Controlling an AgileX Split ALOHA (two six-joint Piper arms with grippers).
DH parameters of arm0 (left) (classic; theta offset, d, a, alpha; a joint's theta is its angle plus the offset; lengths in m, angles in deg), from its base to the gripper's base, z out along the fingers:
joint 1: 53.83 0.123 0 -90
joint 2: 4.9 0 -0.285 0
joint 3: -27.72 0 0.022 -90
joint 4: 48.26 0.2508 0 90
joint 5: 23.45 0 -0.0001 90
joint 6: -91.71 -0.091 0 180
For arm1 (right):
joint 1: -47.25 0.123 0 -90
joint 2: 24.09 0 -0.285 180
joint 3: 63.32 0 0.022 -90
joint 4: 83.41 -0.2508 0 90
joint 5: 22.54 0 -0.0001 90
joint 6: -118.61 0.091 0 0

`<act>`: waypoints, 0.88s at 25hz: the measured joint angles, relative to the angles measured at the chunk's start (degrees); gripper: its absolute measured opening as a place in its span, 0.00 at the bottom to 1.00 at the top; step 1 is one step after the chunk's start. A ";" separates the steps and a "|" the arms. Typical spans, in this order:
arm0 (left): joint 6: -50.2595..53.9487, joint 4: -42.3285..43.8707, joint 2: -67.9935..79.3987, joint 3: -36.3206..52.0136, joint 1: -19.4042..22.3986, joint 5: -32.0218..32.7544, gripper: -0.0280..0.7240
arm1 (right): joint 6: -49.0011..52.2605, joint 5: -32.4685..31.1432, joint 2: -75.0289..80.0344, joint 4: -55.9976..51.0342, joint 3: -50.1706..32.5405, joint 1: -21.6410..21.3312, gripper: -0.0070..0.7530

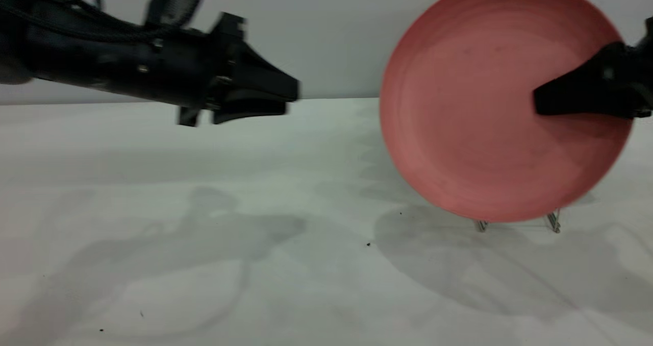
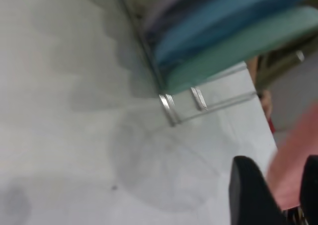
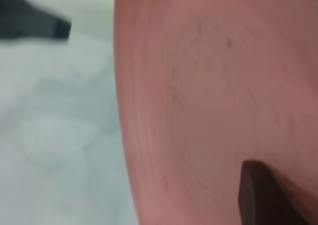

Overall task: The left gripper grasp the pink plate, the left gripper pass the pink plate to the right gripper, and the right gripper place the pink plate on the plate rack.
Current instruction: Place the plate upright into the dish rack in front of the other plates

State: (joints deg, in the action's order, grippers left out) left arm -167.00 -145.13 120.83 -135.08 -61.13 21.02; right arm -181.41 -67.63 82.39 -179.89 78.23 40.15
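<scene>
The pink plate stands upright on edge at the right, its face toward the exterior camera. My right gripper is shut on its right rim, one black finger lying across the face and the other hidden behind. The plate's lower edge hangs just above two silver rail ends of the plate rack. My left gripper hovers at the upper left, well clear of the plate, open and empty. In the left wrist view the plate rack shows beside the pink plate.
The rack holds other plates on edge, among them a blue one and a mint-green one. The white table stretches bare between the two arms. Its edge runs close past the rack.
</scene>
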 joint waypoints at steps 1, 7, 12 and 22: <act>0.70 0.83 0.00 0.00 1.45 -0.05 0.48 | -1.55 -1.09 0.00 1.24 0.26 -0.96 0.19; 3.21 5.12 0.00 0.00 6.79 -0.05 0.57 | -1.55 -2.03 0.00 17.52 6.99 -3.24 0.19; 3.32 7.60 0.00 0.00 7.30 0.00 0.57 | -1.55 -2.22 -0.05 33.22 15.01 -3.24 0.19; 3.36 8.12 0.00 0.00 7.30 -1.45 0.57 | -1.55 -1.77 0.51 39.65 28.05 -3.24 0.19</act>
State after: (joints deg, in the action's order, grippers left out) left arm -163.64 -137.01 120.83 -135.08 -53.83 19.56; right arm -182.96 -69.39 82.90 -140.24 106.27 36.91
